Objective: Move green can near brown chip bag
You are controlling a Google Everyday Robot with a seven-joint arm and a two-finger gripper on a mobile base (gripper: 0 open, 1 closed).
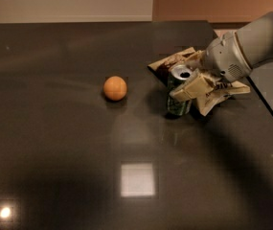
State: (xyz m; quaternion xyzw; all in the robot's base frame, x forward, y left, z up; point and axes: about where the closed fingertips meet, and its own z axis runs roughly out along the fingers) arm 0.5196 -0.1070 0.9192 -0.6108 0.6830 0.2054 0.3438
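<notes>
The green can (178, 103) stands upright on the dark table (54, 152), right of centre, with its silver top and opening showing. My gripper (189, 84) reaches in from the right and is opening around the can's upper half; one tan finger (193, 86) lies across its front. The brown chip bag (165, 66) lies flat right behind and to the right of the can, touching or nearly touching it. Much of the bag is hidden by the gripper and the can.
An orange ball (115, 88) sits on the table left of the can, about a can's height away. The table's right edge (270, 110) runs diagonally close behind the gripper. Light glare spots show on the front of the table.
</notes>
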